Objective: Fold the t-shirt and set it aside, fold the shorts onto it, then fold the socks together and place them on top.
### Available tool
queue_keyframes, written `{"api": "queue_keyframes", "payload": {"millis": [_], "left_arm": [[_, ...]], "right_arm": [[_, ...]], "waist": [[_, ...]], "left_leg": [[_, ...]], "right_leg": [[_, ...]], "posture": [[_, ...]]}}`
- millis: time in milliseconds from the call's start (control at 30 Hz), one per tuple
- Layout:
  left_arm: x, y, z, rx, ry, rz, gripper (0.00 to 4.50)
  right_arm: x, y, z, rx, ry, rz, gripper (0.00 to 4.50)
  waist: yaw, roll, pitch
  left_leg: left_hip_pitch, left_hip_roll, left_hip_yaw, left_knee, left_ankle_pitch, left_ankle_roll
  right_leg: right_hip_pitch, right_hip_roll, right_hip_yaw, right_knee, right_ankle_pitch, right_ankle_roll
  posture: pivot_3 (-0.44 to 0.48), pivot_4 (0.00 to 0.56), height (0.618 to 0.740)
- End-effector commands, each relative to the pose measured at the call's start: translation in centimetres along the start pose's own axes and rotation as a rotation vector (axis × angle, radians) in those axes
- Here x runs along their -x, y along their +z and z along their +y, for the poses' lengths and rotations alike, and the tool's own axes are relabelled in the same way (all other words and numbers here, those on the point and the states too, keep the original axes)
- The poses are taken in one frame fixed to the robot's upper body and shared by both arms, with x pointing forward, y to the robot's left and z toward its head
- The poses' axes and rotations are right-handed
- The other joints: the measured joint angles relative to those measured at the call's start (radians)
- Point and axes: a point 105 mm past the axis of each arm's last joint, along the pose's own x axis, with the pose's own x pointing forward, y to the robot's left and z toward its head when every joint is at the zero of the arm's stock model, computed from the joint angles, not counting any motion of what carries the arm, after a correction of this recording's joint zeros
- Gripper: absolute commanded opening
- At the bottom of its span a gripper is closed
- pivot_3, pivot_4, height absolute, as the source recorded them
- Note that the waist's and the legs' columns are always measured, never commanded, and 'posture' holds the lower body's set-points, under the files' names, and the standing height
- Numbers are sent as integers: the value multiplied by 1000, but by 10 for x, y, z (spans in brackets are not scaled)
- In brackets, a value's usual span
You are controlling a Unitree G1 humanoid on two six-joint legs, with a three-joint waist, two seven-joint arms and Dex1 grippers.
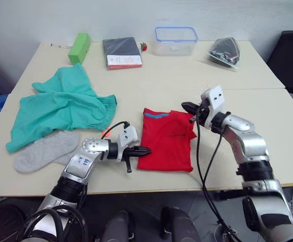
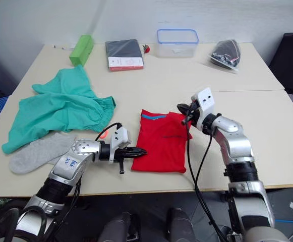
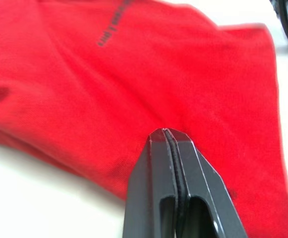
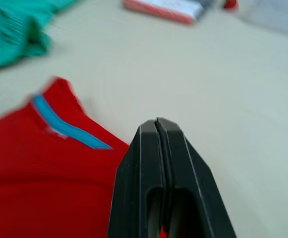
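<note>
The t-shirt [image 1: 165, 139] lies folded into a rough rectangle near the front edge of the table [image 1: 267, 126], its teal collar band on the far side. The left gripper [image 1: 145, 150] sits at the t-shirt's near left corner, its tip touching the red cloth; the fingers [image 3: 168, 163] are pressed together, and whether any cloth is pinched between them cannot be told. The right gripper [image 1: 185, 106] hangs over the t-shirt's far right corner with its fingers [image 4: 158, 148] closed against each other and nothing visible between them.

Left of the t-shirt, the socks [image 1: 45, 150] lie flat near the table's front edge. Just beyond them, the shorts [image 1: 60, 108] are spread out crumpled, the waistband nearest the t-shirt, overlapping the socks' far edge.

Well beyond the t-shirt, along the far edge of the table, stand a green box [image 1: 79, 47], a dark packet [image 1: 121, 52], a clear tub [image 1: 175, 40] with a blue rim, and a bag [image 1: 225, 52].
</note>
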Motion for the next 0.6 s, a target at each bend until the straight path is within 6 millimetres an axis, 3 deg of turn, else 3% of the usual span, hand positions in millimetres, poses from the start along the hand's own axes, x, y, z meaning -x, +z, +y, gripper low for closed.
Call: {"api": "queue_keyframes", "payload": {"millis": [33,167,267,467,600], "left_arm": [[2,39,7,16,5,-117,20],[-13,53,47,15,114,-92,20],[-26,45,71,-11,169,-23,20],[-33,25,106,1,307,71,20],[-26,17,119,-40,381,109,20]], "right_arm": [[9,-6,29,20,95,32,3],[16,-47,45,90,91,196,3],[21,-58,43,108,70,259,3],[37,-56,39,106,53,287,3],[62,-51,59,90,199,299,3]], "waist": [[5,0,0],[13,0,0],[11,0,0],[13,-1,0],[17,-1,0]], "left_leg": [[0,0,0,0,0,0],[0,-2,0,1,0,1],[0,-3,2,1,1,2],[-1,-1,2,0,0,1],[-1,-2,1,1,-1,4]], "right_leg": [[0,0,0,0,0,0],[0,1,-2,-1,0,0],[0,2,-7,-1,1,1],[-1,2,-10,-2,1,1],[0,0,-11,-3,1,2]], "posture": [[0,150,740],[0,150,740],[0,150,740],[0,150,740],[0,150,740]]}}
